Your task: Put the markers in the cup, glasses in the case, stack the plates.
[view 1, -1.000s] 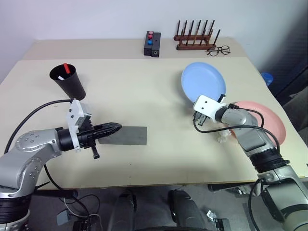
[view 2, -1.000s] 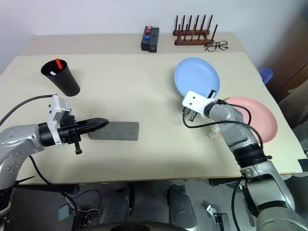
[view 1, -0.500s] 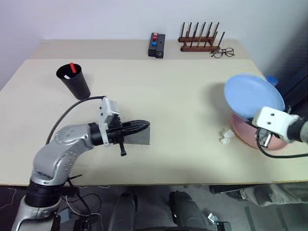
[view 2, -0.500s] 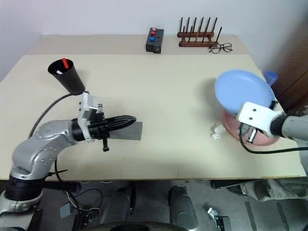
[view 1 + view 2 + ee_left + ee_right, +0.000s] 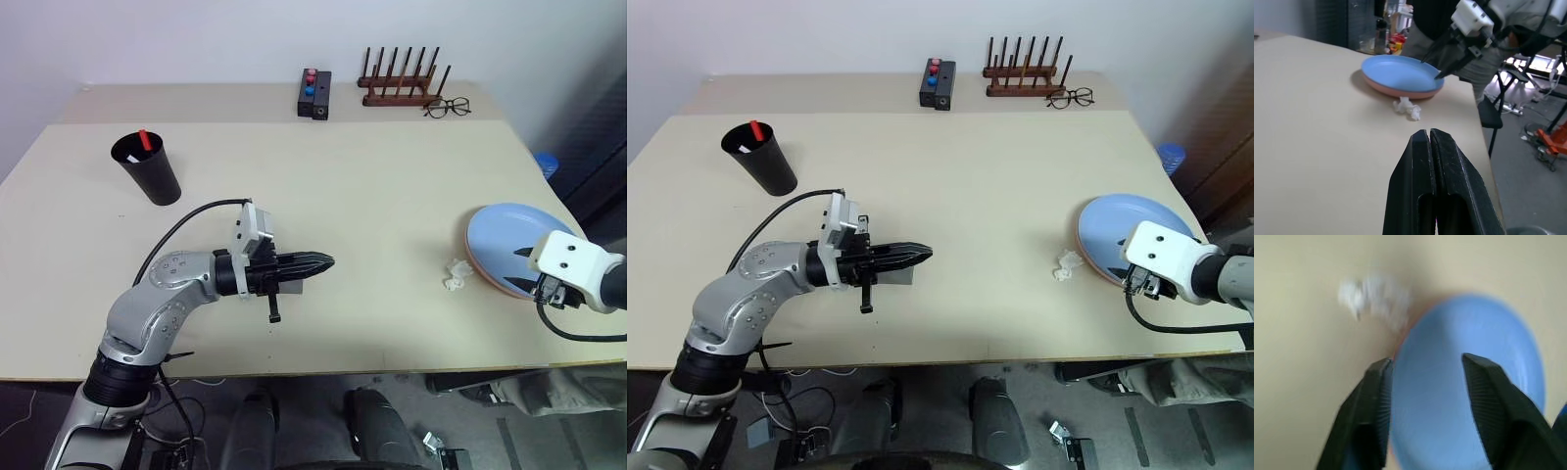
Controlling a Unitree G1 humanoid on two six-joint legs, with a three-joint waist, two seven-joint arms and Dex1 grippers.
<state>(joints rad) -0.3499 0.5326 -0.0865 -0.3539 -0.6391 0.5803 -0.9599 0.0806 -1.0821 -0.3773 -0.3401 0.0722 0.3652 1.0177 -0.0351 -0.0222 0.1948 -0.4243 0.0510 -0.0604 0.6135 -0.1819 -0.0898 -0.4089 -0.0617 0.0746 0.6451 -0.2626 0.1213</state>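
**A:** Head views first. Where does the case lie from the left fingers?

**B:** In the left eye view the left gripper (image 5: 321,262) points toward the bench's (image 5: 343,186) right edge, its fingers pressed together and holding nothing. In the right eye view the grey case (image 5: 900,277) lies directly beneath those fingers, well back from the near edge. Its long axis runs along that edge, the same line the fingers point. I cannot tell whether they touch it, nor whether the sunglasses are inside.

**A:** Which arm is nearer?

**B:** The left, clearly. The right gripper (image 5: 1143,286) is well apart, at the right edge over the blue plate (image 5: 509,240). The cup (image 5: 147,168) stands near the far left corner with the markers (image 5: 144,139) in it.

**A:** The left wrist view?

**B:** Its shut fingers (image 5: 1415,186) aim across bare bench at the blue plate, which sits on the pink plate (image 5: 1400,93). A white crumpled scrap (image 5: 1408,107) lies just beside the stack.

**A:** And the right wrist view?

**B:** The right fingers (image 5: 1374,401) stand wide apart above the blue plate, gripping nothing, so I'd say the stacking is done.

**A:** So anything left concerns the case?

**B:** I'd judge so, and the left arm is the one placed for it.
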